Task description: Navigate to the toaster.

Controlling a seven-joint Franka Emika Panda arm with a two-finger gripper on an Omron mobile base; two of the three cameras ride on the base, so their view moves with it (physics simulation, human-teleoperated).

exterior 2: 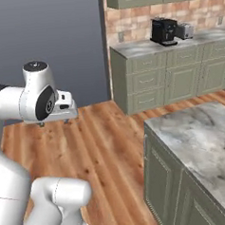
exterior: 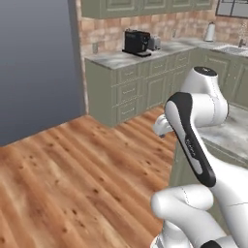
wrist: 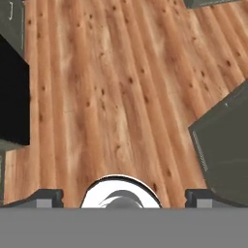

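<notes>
The toaster (exterior: pixel 155 43) is a small silver-grey box on the far marble counter, just right of the black coffee machine (exterior: pixel 137 42). From the right base view the toaster (exterior 2: pixel 186 30) again stands beside the coffee machine (exterior 2: pixel 163 31), far across the wooden floor. My gripper (exterior 2: pixel 53 122) hangs under the folded arm, pointing down at the floor, well short of that counter. In the hand view the gripper (wrist: pixel 124 196) is open, its fingertips (wrist: pixel 48 197) wide apart with only floorboards ahead.
A marble-topped island (exterior 2: pixel 201 132) with green cabinets stands close on the right. The far counter run (exterior: pixel 116 60) carries a paper towel roll (exterior: pixel 209 31) and a sink (exterior: pixel 235 48). A grey wall (exterior: pixel 34 63) closes the left. Wooden floor (exterior: pixel 72 169) lies between.
</notes>
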